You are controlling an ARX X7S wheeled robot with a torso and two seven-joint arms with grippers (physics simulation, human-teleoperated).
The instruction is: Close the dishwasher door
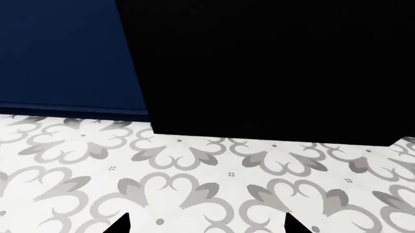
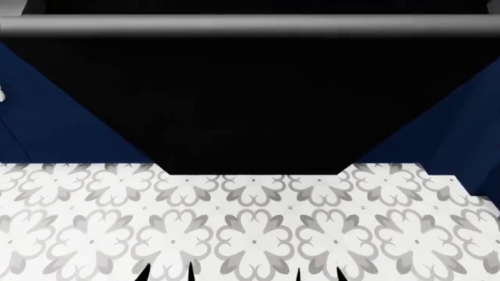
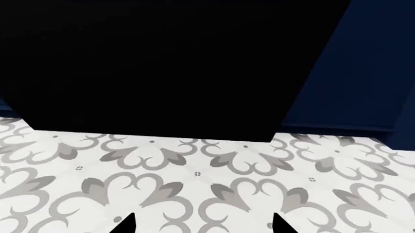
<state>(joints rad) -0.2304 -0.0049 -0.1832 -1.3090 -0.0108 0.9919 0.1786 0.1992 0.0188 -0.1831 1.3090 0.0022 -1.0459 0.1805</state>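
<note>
The dishwasher door (image 2: 250, 99) is a wide matte black panel filling the upper head view, with its grey bar handle (image 2: 250, 24) along the top edge. It also shows in the left wrist view (image 1: 272, 68) and the right wrist view (image 3: 162, 63). My left gripper (image 2: 165, 274) is open and empty, low over the floor in front of the door; its two black fingertips stand far apart in the left wrist view (image 1: 206, 225). My right gripper (image 2: 317, 275) is open and empty beside it, its tips wide apart in the right wrist view (image 3: 199, 224).
Navy blue cabinet fronts flank the door on the left (image 2: 47, 123) and right (image 2: 461, 129). A white floor with grey flower-pattern tiles (image 2: 250, 228) lies between me and the door.
</note>
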